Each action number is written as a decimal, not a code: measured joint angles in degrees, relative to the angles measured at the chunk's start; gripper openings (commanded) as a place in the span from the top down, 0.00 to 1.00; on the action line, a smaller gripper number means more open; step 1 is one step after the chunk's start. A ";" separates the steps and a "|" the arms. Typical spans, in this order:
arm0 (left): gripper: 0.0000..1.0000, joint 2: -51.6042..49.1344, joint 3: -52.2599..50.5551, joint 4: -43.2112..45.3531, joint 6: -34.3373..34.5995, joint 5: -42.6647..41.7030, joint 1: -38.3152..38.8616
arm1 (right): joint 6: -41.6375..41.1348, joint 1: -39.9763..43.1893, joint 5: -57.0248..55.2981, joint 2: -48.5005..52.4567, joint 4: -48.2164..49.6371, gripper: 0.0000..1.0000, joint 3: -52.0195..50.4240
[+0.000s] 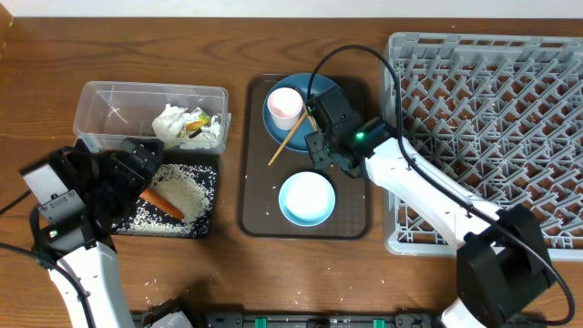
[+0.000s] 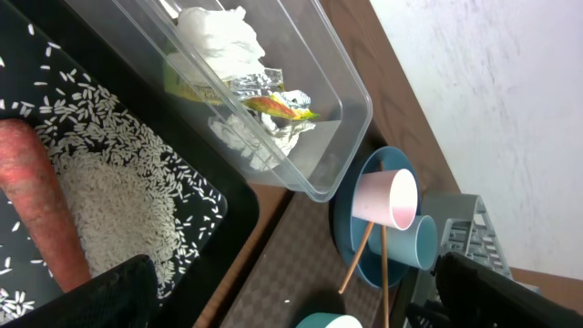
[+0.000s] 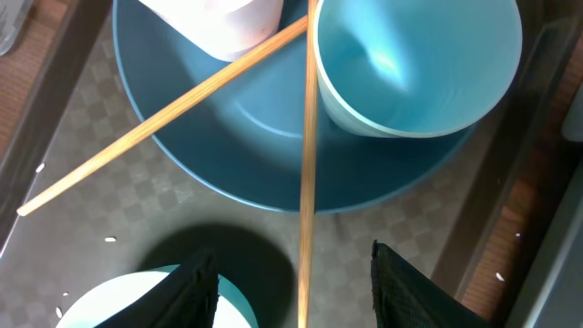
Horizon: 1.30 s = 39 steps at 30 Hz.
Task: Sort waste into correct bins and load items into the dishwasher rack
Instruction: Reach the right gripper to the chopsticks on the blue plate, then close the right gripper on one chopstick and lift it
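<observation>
Overhead, I count two bins toward nine o'clock on the table: one clear plastic box and one black tray just beside it at its six o'clock. The box holds two crumpled white tissues and one yellow-green wrapper, side by side. On the black tray lie one orange carrot and one heap of rice, with far too many grains for me to count.

My left gripper hangs over that tray's nine o'clock edge. Its jaws are spread as wide as they go and hold nothing.

One dark brown serving tray sits at the table's centre. It carries one blue plate at its twelve o'clock and one pale blue bowl at its six o'clock. A few stray grains dot its floor.

Two cups stand on the plate. The pink cup is at the plate's nine o'clock. The light blue cup, clear in the right wrist view, is just apart from it.

Two wooden chopsticks cross near the cups and lean off the plate's rim onto the serving tray.

My right gripper is over the plate's six o'clock rim. Its jaws are apart, either side of one chopstick and clear of it.

One grey dishwasher rack fills the table's three o'clock side.
</observation>
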State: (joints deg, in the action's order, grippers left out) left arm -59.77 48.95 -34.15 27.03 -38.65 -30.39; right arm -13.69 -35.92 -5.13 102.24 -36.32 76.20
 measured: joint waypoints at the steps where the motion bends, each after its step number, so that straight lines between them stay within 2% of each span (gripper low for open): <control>1: 0.00 0.00 0.00 0.00 0.00 0.00 0.00 | 0.00 0.00 -0.22 0.17 0.15 0.49 0.00; 4: 0.00 0.00 0.00 -0.02 0.00 -0.02 0.00 | 0.02 0.00 -0.87 1.77 1.07 0.53 0.00; 9: 0.00 0.00 0.00 0.00 0.00 0.00 0.00 | 0.02 0.00 -1.16 5.29 1.27 0.68 0.00; 16: 0.00 0.00 0.00 0.00 0.00 0.00 0.00 | -0.22 0.00 -1.33 6.93 0.92 0.71 -0.02; 21: 0.00 0.00 0.00 0.00 0.00 -0.02 0.00 | -0.22 0.00 -1.36 7.13 0.87 0.86 -0.02; 27: 0.00 0.00 0.00 0.00 0.00 -0.02 0.00 | -0.37 -0.22 -1.33 7.13 -0.90 0.98 0.00; 39: 0.00 0.00 0.00 0.00 0.00 -0.02 0.00 | -0.35 -0.42 -1.33 7.06 -1.55 0.99 0.07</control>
State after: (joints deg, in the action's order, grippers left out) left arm -59.77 48.95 -34.15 27.03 -38.68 -30.39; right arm -14.04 -36.34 -6.46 109.30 -37.87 76.27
